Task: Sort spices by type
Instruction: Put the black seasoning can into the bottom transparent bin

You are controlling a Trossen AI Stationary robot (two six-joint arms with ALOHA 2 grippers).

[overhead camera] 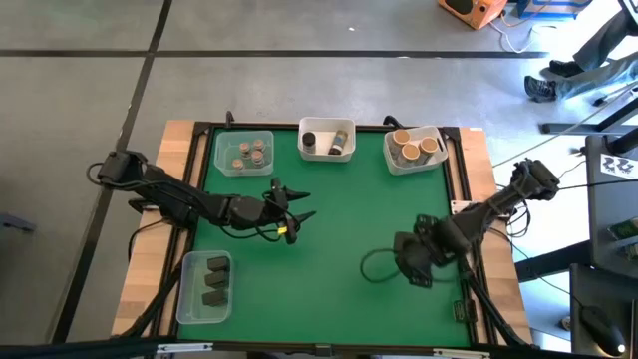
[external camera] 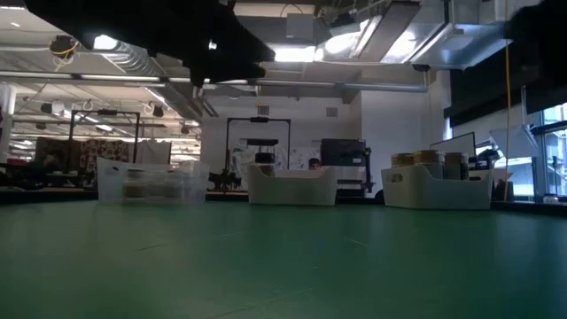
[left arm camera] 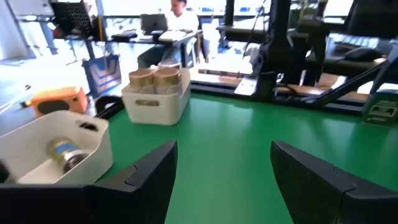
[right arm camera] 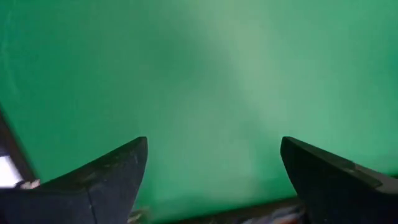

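We are looking down on a green worktop with four tubs at its edges. Along the far edge, a clear tub on the left is holding jars with grey-brown lids. A white tub in the middle is holding a dark cylinder and a jar lying on its side. A white tub on the right is holding jars with tan lids. At the near left corner, another clear tub is holding dark blocks.

We are seeing the left end effector hovering over the worktop, just near of the far tubs and between the left and middle ones. Its fingers are standing apart and grasping nothing, with bare green worktop showing between them.

We are seeing the right end effector hanging over the near right part of the worktop, well apart from every tub. Its fingers are spread wide and released, with only green surface between them.

In the room beyond the worktop, a person is sitting at a desk.
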